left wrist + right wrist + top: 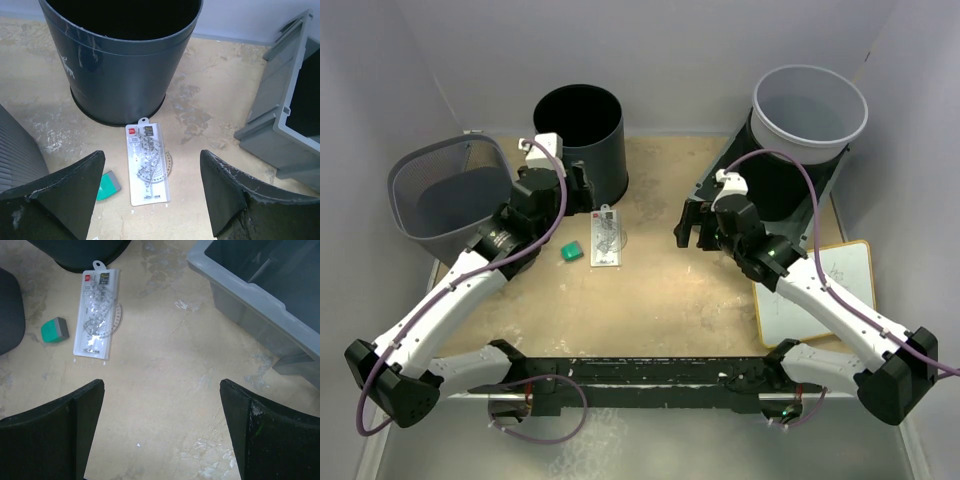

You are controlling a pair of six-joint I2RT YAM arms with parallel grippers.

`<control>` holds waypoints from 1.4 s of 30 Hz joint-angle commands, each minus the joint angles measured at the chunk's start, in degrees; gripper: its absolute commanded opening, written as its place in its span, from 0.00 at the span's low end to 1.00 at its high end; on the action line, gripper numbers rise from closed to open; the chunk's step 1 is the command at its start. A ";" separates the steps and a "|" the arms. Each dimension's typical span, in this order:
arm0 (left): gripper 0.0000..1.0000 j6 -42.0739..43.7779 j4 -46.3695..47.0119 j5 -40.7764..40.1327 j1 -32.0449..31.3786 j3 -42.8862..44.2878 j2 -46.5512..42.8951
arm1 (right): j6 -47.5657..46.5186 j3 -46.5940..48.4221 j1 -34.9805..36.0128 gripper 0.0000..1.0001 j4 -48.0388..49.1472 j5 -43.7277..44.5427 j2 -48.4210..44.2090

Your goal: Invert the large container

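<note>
Overhead view, upper centre of frame: black bin [590, 165] stands upright on the tan table [670, 290], mouth up, nothing inside visible. Left gripper [580, 190] sits just below and beside the bin's wall, jaws spread wide, nothing held. Upper left: grey mesh basket [445, 195], upright, against the left arm's side. Upper right: white bucket [808, 110], upright, sitting in a grey crate [825, 180]. Right gripper [685, 227] hangs at the crate's left side, centre right of frame, jaws fully apart, holding nothing. Between the two grippers, a clear packet of rulers [605, 237] lies flat, with a green eraser [571, 252] just left of it. Whiteboard [820, 295] lies at lower right, partly under the right arm.

Left wrist view: bin fills the upper half, base on the table, pale scuffs on its wall. Packet lies below it in the middle, top tab close to the bin's base. Eraser shows by the left finger [70, 195]. Crate wall runs down the right edge; mesh basket is at the lower left edge. Both fingers are well apart, clear of the bin.

Right wrist view: packet and eraser in the upper left, crate corner in the upper right, bin's base just at the top edge. Bare table lies between the spread fingers [55, 430].
</note>
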 commanded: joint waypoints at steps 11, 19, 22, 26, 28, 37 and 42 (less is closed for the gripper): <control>0.75 1.95 -6.84 1.62 -0.32 18.10 2.71 | 0.26 -0.73 0.09 1.00 3.47 1.05 -3.30; 0.74 4.01 -22.36 -25.20 -0.04 36.60 11.51 | -0.17 -1.99 0.11 1.00 7.13 -0.76 -5.03; 0.76 1.93 -32.22 -27.58 4.38 46.49 18.94 | -0.46 -2.32 0.05 1.00 9.15 -2.66 -3.92; 0.78 -0.73 -37.02 -22.22 14.56 47.28 22.60 | -0.67 -0.16 0.11 1.00 7.60 -1.71 -2.47; 0.78 -0.87 -35.03 -19.78 17.24 43.31 22.16 | -0.72 -0.48 0.13 1.00 7.44 -1.79 -2.83; 0.64 -3.54 -29.26 -11.29 24.63 32.55 22.93 | -1.34 -1.54 0.18 1.00 7.51 -2.88 -4.51; 0.50 -3.39 -28.35 -8.32 24.72 31.30 23.61 | -1.10 -1.19 0.13 1.00 7.01 -3.08 -4.24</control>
